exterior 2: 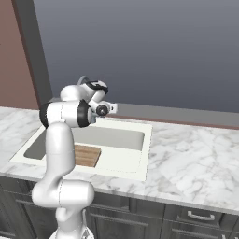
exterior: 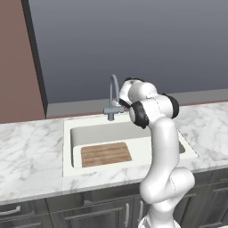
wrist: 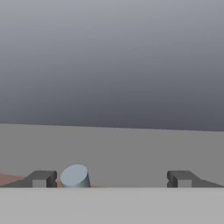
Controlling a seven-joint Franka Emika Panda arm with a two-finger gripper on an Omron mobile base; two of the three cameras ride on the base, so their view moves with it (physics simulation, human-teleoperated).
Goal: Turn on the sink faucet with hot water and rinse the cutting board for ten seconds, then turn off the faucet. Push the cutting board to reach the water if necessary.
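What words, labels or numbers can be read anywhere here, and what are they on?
None: no writing, numbers or signs can be read on the robot arm, faucet, sink, cutting board, counter or wall.

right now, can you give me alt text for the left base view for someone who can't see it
A white robot arm reaches over a white sink in a marble counter toward the grey gooseneck faucet at the back rim. A wooden cutting board lies flat in the basin's front left, and no water is running.
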